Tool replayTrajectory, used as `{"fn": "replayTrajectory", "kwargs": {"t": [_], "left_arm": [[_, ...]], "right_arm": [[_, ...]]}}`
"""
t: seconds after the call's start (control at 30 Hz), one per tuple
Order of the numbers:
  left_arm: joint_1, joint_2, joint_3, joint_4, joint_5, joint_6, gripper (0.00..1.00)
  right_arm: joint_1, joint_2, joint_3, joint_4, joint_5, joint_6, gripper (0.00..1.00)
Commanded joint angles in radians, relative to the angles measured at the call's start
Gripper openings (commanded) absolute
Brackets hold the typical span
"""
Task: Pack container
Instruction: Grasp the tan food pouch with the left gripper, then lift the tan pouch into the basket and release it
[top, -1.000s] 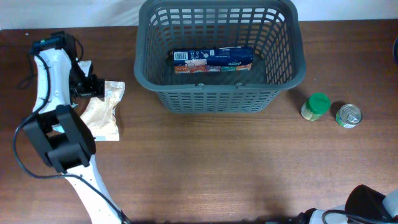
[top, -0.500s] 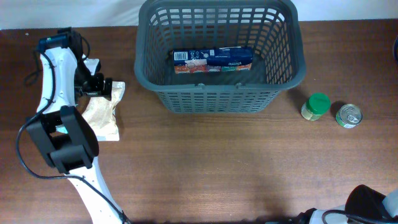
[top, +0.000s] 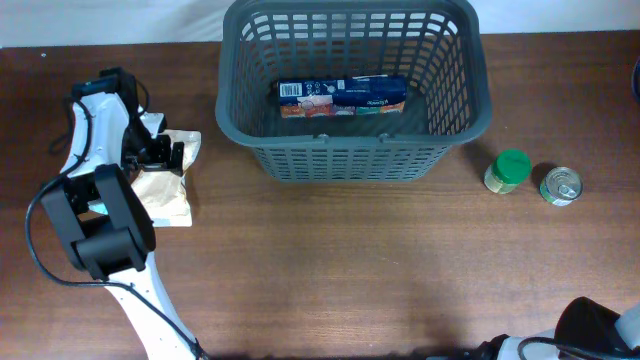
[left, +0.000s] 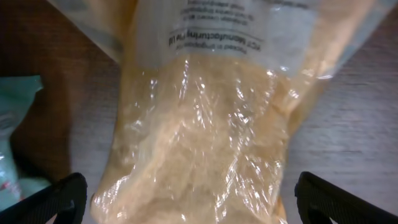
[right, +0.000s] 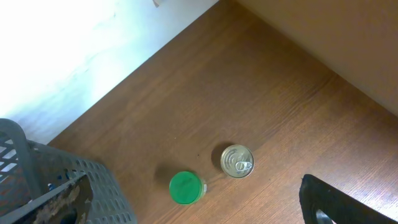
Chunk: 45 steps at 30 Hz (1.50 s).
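The container (top: 352, 160) is a large dark grey slotted basket at the back centre, and its corner shows in the right wrist view (right: 99, 186). A blue and orange packet (top: 342, 96) lies on its floor. A clear bag of beige crumbs (top: 165, 185) lies flat on the table at the left and fills the left wrist view (left: 205, 124). My left gripper (left: 199, 202) is open, its fingers straddling the bag's width just above it; in the overhead view (top: 168, 155) it is over the bag's far end. My right gripper (right: 196, 202) is open and empty, high above the table.
A green-lidded jar (top: 509, 170) and a metal tin can (top: 560, 185) stand right of the basket, also in the right wrist view as jar (right: 186, 188) and can (right: 237, 160). A white and teal packet (top: 150, 105) lies under the left arm, beside the bag (left: 13, 149).
My left gripper has moved right and slightly toward the front, from beside the bag's far end to over it. The bag, basket, jar and can have not moved.
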Motion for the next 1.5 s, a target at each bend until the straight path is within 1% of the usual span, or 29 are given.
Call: {"fn": "replayTrajectory", "kwargs": {"t": [0.0, 0.13, 0.37, 0.4, 0.43, 0.47, 0.53, 0.57, 0.6, 0.7, 0.83, 0.97, 1.07, 1.17, 1.33, 1.4, 1.47], "left_arm": [[0.012, 0.022, -0.042, 0.033, 0.000, 0.020, 0.99], [0.012, 0.041, -0.064, 0.058, 0.010, 0.021, 0.99], [0.011, 0.081, -0.066, 0.054, 0.024, 0.021, 1.00], [0.012, 0.084, -0.066, 0.053, 0.027, 0.021, 0.96], [0.012, 0.084, -0.066, 0.052, 0.027, 0.021, 0.85], [0.011, 0.084, -0.066, 0.050, 0.027, 0.021, 0.71], [0.012, 0.084, -0.061, 0.043, 0.027, 0.021, 0.36], [0.012, 0.084, -0.055, 0.035, 0.027, 0.020, 0.15], [0.012, 0.084, -0.049, 0.029, 0.027, 0.020, 0.03], [0.011, 0.083, -0.002, -0.005, 0.049, 0.019, 0.02], [0.009, 0.083, 0.163, -0.126, 0.095, 0.016, 0.02], [-0.004, 0.077, 0.434, -0.271, 0.098, -0.018, 0.02], [-0.025, 0.067, 0.679, -0.339, 0.146, -0.033, 0.02], [-0.058, 0.047, 0.896, -0.351, 0.199, -0.033, 0.02], [-0.150, 0.004, 1.194, -0.296, 0.199, 0.016, 0.02], [-0.201, -0.006, 1.272, -0.261, 0.201, 0.071, 0.02], [-0.262, -0.042, 1.263, -0.214, 0.230, 0.186, 0.02]], "right_arm": [[-0.005, -0.003, 0.000, 0.000, 0.013, 0.001, 0.99], [-0.005, -0.003, 0.000, 0.000, 0.013, 0.001, 0.99], [-0.005, -0.003, 0.000, 0.000, 0.013, 0.001, 0.99], [-0.005, -0.003, 0.000, 0.000, 0.013, 0.001, 0.99], [-0.005, -0.003, 0.000, 0.000, 0.013, 0.001, 0.99], [-0.005, -0.003, 0.000, 0.000, 0.013, 0.001, 0.99], [-0.005, -0.003, 0.000, 0.000, 0.013, 0.001, 0.98], [-0.005, -0.003, 0.000, 0.000, 0.013, 0.001, 0.99], [-0.005, -0.003, 0.000, 0.000, 0.013, 0.001, 0.99], [-0.005, -0.003, 0.000, 0.000, 0.013, 0.001, 0.99], [-0.005, -0.003, 0.000, 0.000, 0.013, 0.001, 0.99], [-0.005, -0.003, 0.000, 0.000, 0.013, 0.001, 0.99], [-0.005, -0.003, 0.000, 0.000, 0.013, 0.001, 0.99], [-0.005, -0.003, 0.000, 0.000, 0.013, 0.001, 0.99], [-0.005, -0.003, 0.000, 0.000, 0.013, 0.001, 0.99], [-0.005, -0.003, 0.000, 0.000, 0.013, 0.001, 0.99], [-0.005, -0.003, 0.000, 0.000, 0.013, 0.001, 0.99]]}}
